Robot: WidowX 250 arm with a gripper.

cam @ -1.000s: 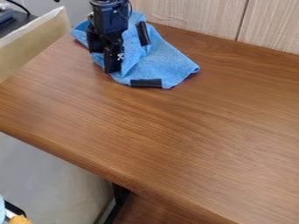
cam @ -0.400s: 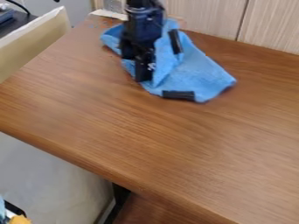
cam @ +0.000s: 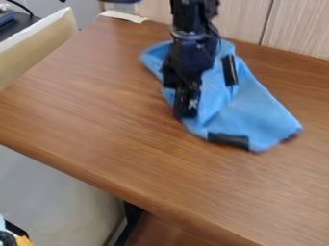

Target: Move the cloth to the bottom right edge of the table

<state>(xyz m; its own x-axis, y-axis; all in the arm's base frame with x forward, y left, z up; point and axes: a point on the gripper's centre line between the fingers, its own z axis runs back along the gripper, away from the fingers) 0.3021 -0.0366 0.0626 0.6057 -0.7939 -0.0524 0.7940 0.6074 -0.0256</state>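
I'm looking in on a lab or office workspace, and I can't be sure which. A black robot arm is hanging over a brown wooden table, hinting at a lab. Pale wood-grain panels are lining the back, a black metal support is showing underneath, and a dark cable is curving across the upper left corner.
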